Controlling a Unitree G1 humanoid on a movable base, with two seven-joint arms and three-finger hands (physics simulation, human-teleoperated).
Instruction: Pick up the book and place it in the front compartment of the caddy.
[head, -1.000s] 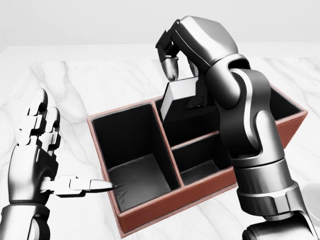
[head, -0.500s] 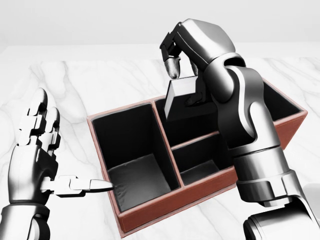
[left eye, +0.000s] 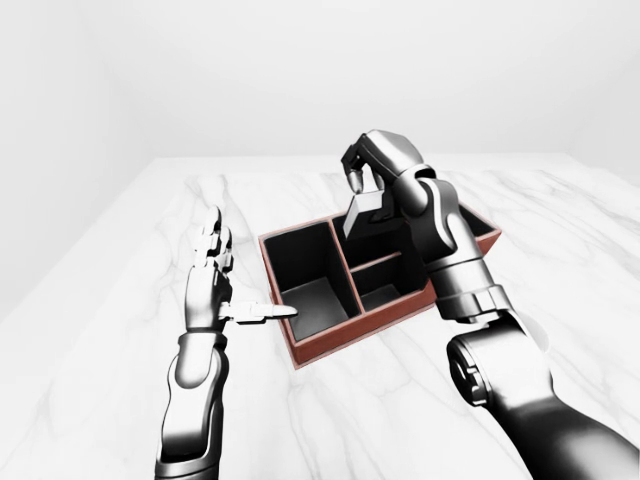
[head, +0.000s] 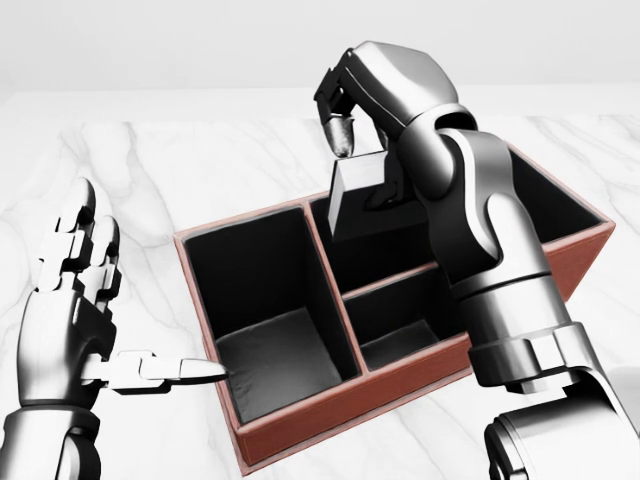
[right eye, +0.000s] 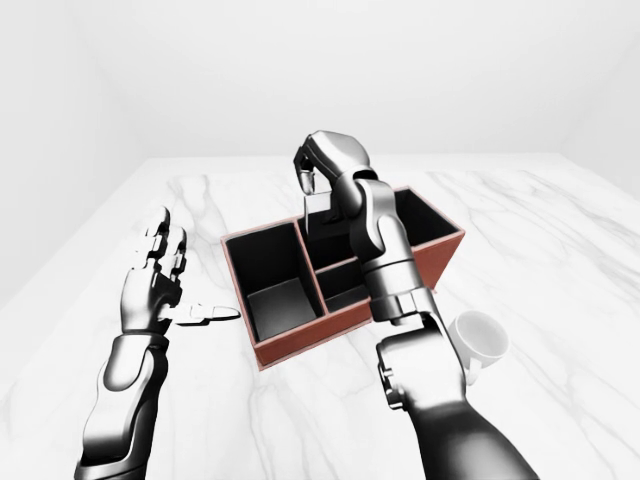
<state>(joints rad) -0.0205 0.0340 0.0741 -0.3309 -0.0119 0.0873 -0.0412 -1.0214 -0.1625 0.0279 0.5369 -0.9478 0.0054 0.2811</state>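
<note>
The right hand (head: 362, 140) gripped the small grey book (head: 358, 190) tilted above the upper middle compartment of the reddish-brown divided caddy (head: 330, 400) on the white marble worktop (head: 180, 170). The left hand (head: 75, 310), fingers spread wide, hovered just left of the caddy. A white mug (right eye: 478, 338) stood right of it.

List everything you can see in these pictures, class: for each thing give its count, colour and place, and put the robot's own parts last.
Caddy: one, red-brown outside, black inside, four compartments showing, centre of the table.
Book: one, grey, tilted, held above a compartment at the caddy's upper side in the head view.
Mug: one, white, on the table right of the caddy in the right-eye view.
Table: one, white marble, under everything.
Left robot hand: one, silver, open, left of the caddy, one finger pointing toward its corner.
Right robot hand: one, silver, fingers closed on the book.
</note>
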